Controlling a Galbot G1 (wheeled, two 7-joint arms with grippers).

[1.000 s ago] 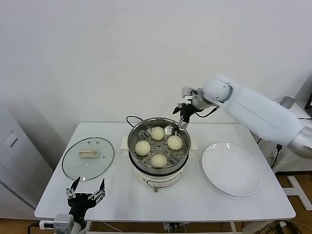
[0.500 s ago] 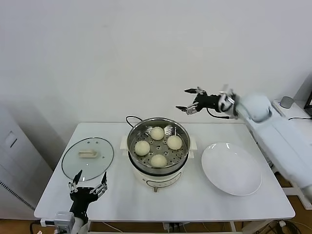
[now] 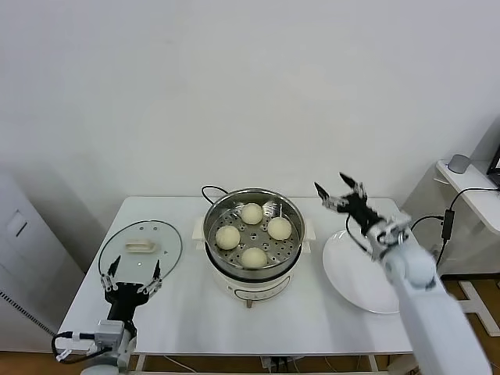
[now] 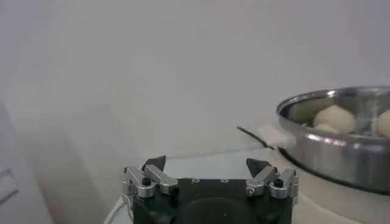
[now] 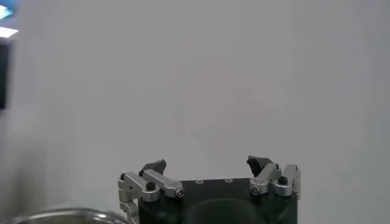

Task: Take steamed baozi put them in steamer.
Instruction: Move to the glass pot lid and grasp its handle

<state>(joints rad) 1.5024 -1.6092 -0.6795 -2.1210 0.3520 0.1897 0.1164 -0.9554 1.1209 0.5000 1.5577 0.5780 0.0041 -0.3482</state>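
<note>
Inside steamer (image 3: 215, 215), 4 steamed baozi (image 3: 253, 257), plate (image 3: 355, 285) bare

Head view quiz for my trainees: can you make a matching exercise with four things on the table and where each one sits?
Things:
1. steamed baozi
2. steamer
3. glass lid
4. white plate

Places:
A. lying flat at the table's left end
B. middle of the table, on a white cooker base
C. on the perforated bottom of the steel basket
D. right of the cooker, bare, partly behind the right arm

Pairs: 1-C, 2-B, 3-A, 4-D
</note>
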